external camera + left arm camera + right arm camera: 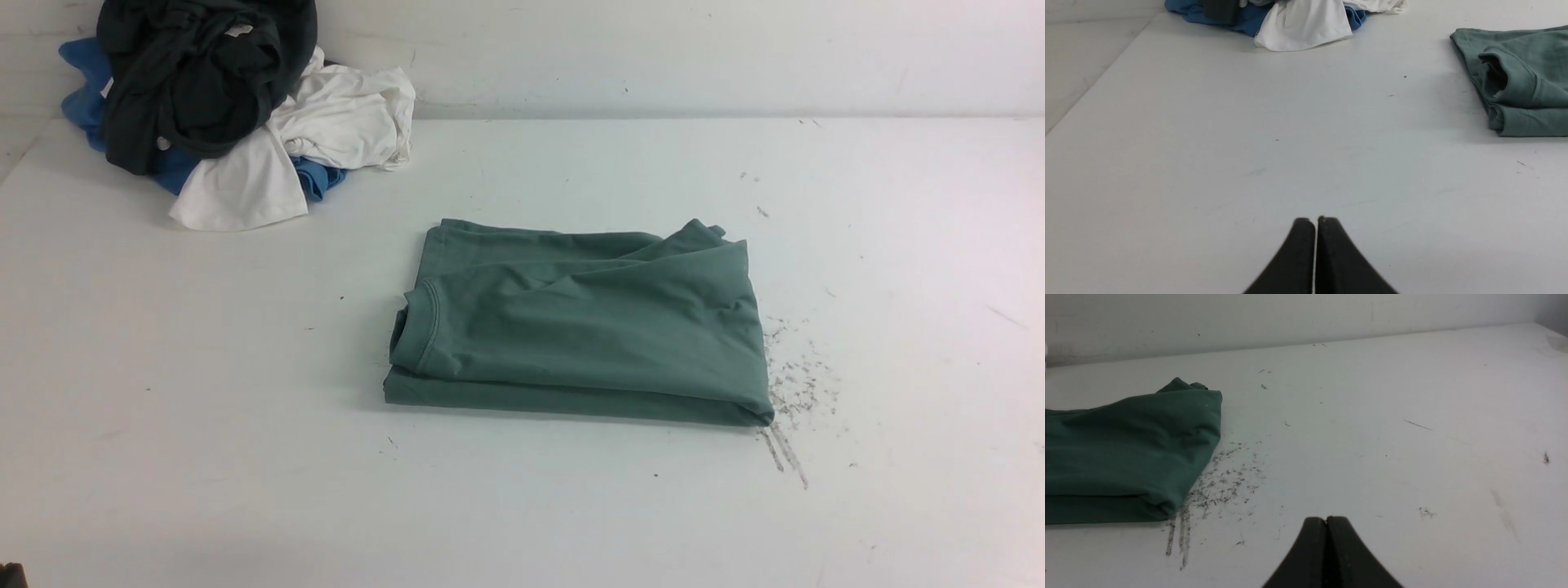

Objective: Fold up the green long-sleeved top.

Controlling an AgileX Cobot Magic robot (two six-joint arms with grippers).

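The muted sage-green cotton long-sleeved top [584, 322] lay in the middle of the white table [163, 457] as a compact layered rectangle, ribbed neck at its left edge; the folding looked finished, only some wrinkles left; no container was in view; the left gripper [1316, 222] and right gripper [1326, 520] were pressed together, holding nothing, well apart from it.
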